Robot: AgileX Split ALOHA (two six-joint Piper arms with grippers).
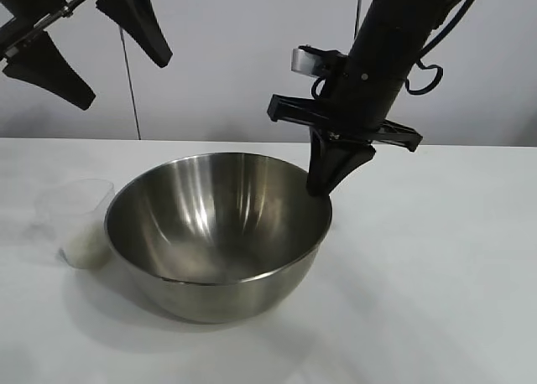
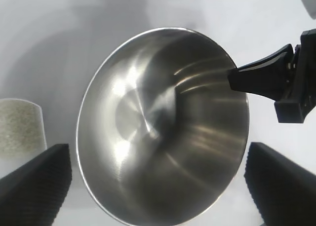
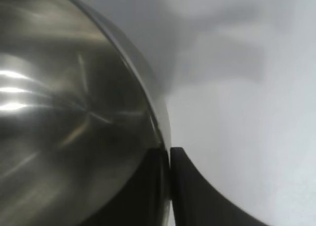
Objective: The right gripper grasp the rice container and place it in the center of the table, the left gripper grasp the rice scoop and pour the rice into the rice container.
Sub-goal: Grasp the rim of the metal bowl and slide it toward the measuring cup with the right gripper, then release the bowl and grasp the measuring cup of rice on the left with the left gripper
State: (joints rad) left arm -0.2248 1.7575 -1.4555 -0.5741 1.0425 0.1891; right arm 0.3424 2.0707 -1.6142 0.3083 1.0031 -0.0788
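Already the table point(image 1: 453, 258) carries the rice container point(image 1: 214, 233) near its middle, resting flat, so the first step looks close to done. Its far right rim is pinched by the right gripper point(image 1: 323, 183), one finger inside the wall and one outside, clenched on the steel and not yet let go. Raised above the table's far left edge, the left gripper point(image 1: 84, 49) hangs with fingers spread, holding nothing. Just beside the bowl, toward the left edge, stands the rice scoop point(image 1: 80, 220), untouched, its rice point(image 1: 84, 248) still to be poured.
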